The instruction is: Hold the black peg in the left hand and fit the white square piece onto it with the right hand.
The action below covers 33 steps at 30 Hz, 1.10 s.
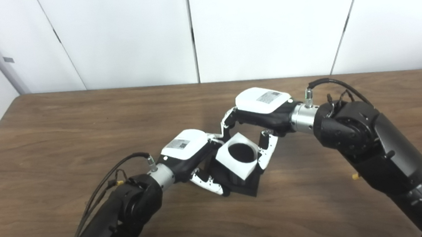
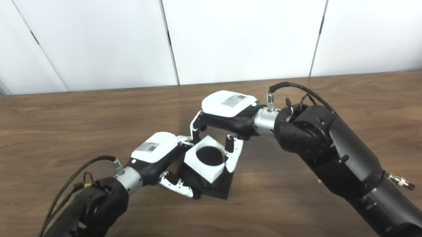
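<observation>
The white square piece (image 1: pixel 238 155) with a round black opening sits on the black peg; the peg's square base (image 1: pixel 245 183) rests on the brown table (image 1: pixel 79 119). My left hand (image 1: pixel 193 155) is closed around the peg's base from the left, one finger along the front and the other behind. My right hand (image 1: pixel 258 110) reaches from the right, with fingers (image 1: pixel 266 152) on the white piece's right side and others behind it. The same scene shows in the right eye view, with the white piece (image 2: pixel 207 161), left hand (image 2: pixel 158 154) and right hand (image 2: pixel 227 111).
White wall panels (image 1: pixel 191 31) stand behind the table's far edge. Both black forearms (image 1: pixel 376 149) cross the front half of the table. Nothing else lies on the table.
</observation>
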Motion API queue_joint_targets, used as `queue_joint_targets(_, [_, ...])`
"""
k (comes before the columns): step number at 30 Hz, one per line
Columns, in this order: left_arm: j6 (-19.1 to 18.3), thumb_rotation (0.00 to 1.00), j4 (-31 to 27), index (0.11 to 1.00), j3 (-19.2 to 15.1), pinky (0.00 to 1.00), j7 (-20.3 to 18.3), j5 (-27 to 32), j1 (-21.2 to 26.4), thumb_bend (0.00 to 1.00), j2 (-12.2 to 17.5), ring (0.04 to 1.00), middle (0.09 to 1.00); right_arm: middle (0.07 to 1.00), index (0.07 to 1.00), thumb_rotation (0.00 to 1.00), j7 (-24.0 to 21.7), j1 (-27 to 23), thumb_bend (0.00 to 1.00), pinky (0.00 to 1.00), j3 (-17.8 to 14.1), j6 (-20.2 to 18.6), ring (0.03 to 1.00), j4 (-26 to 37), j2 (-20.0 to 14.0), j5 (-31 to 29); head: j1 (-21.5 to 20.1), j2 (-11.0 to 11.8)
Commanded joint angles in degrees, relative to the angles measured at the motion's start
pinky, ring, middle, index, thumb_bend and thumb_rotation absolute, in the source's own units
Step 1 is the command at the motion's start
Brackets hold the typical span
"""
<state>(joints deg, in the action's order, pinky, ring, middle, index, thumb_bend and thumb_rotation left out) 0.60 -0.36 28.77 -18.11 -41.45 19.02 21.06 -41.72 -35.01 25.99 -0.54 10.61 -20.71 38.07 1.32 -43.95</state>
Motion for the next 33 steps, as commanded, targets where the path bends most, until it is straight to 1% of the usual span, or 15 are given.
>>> queue_joint_targets(1, [-0.7, 0.07, 0.7, 0.491, 2.1, 0.83, -3.2, -2.1, -0.3, 0.52, -0.4, 0.879, 0.882, 0.724, 0.477, 0.13, 0.7, -2.3, 0.52, 0.67, 0.4, 1.4, 0.737, 1.7, 1.0, -0.2, 0.0, 0.0])
queue_joint_targets(5, [-0.7, 0.07, 0.8, 0.491, 2.2, 0.83, -3.0, -2.3, -0.1, 0.52, -0.6, 0.876, 0.879, 0.725, 0.478, 0.13, -1.1, -1.8, 0.52, 0.69, 2.3, 0.7, 0.746, 1.9, 1.4, 0.8, 0.1, -0.2])
queue_joint_targets(10, [-0.3, 0.07, 0.9, 0.490, 2.2, 0.81, -2.7, -2.4, -0.2, 0.52, -0.7, 0.871, 0.876, 0.725, 0.480, 0.14, -1.1, -0.5, 0.52, 0.67, 3.8, 1.1, 0.733, 0.9, 1.2, 2.2, 0.2, -0.2])
queue_joint_targets(15, [-0.1, 0.07, 0.9, 0.490, 2.0, 0.82, -2.5, -2.3, -0.3, 0.52, -0.6, 0.863, 0.866, 0.748, 0.494, 0.15, -2.7, -0.1, 0.52, 0.68, 4.0, -0.7, 0.741, 0.3, 0.5, 3.0, 0.2, -0.2])
queue_joint_targets(16, [-0.1, 0.07, 0.9, 0.490, 1.9, 0.82, -2.5, -2.1, -0.3, 0.52, -0.6, 0.865, 0.870, 0.754, 0.580, 0.21, -2.9, -0.2, 0.69, 0.68, 4.0, -0.9, 0.744, 0.3, 0.3, 3.1, 0.0, -0.2])
queue_joint_targets(17, [-0.1, 0.07, 1.0, 0.490, 1.8, 0.82, -2.5, -2.0, -0.4, 0.52, -0.5, 0.864, 0.874, 0.756, 0.640, 0.25, -3.1, -0.3, 0.81, 0.68, 4.0, -1.0, 0.746, 0.3, 0.1, 3.2, 0.0, -0.2])
queue_joint_targets(18, [0.0, 0.07, 1.0, 0.490, 1.8, 0.82, -2.5, -1.9, -0.4, 0.52, -0.5, 0.865, 0.875, 0.760, 0.670, 0.26, -3.3, -0.4, 0.85, 0.67, 4.0, -1.2, 0.747, 0.3, 0.0, 3.3, 0.0, -0.2])
queue_joint_targets(21, [-0.1, 0.07, 0.9, 0.490, 1.8, 0.83, -2.6, -1.9, -0.4, 0.52, -0.3, 0.867, 0.877, 0.780, 0.739, 0.27, -4.4, -0.6, 0.91, 0.68, 3.8, -2.4, 0.761, 0.7, -0.6, 3.7, 0.0, -0.3])
queue_joint_targets(24, [0.0, 0.07, 0.7, 0.490, 1.7, 0.83, -2.5, -2.0, -0.4, 0.52, -0.3, 0.867, 0.875, 0.801, 0.791, 0.26, -5.1, -0.7, 0.93, 0.67, 3.1, -2.9, 0.771, 1.1, -1.3, 3.8, -0.1, -0.3])
queue_joint_targets(26, [-0.1, 0.07, 0.7, 0.490, 1.7, 0.82, -2.6, -2.0, -0.5, 0.52, -0.3, 0.869, 0.875, 0.808, 0.815, 0.25, -5.1, -0.6, 0.94, 0.65, 2.6, -3.0, 0.770, 1.3, -1.7, 3.9, -0.2, -0.3])
queue_joint_targets(31, [-0.2, 0.07, 0.6, 0.490, 1.5, 0.83, -2.9, -1.6, -0.5, 0.52, -0.1, 0.868, 0.874, 0.805, 0.825, 0.16, -4.0, 0.0, 0.91, 0.61, 0.1, -3.5, 0.748, 1.6, -3.0, 3.9, -0.4, -0.4])
queue_joint_targets(32, [-0.1, 0.07, 0.6, 0.490, 1.5, 0.83, -2.9, -1.5, -0.5, 0.52, -0.1, 0.869, 0.875, 0.801, 0.823, 0.14, -4.1, 0.1, 0.91, 0.61, -0.6, -3.9, 0.741, 1.8, -3.4, 3.7, -0.5, -0.4])
queue_joint_targets(33, [0.0, 0.07, 0.6, 0.490, 1.5, 0.83, -2.7, -1.6, -0.5, 0.52, 0.0, 0.868, 0.873, 0.805, 0.824, 0.13, -4.3, 0.1, 0.88, 0.63, -1.2, -4.3, 0.749, 2.0, -3.7, 3.6, -0.6, -0.4])
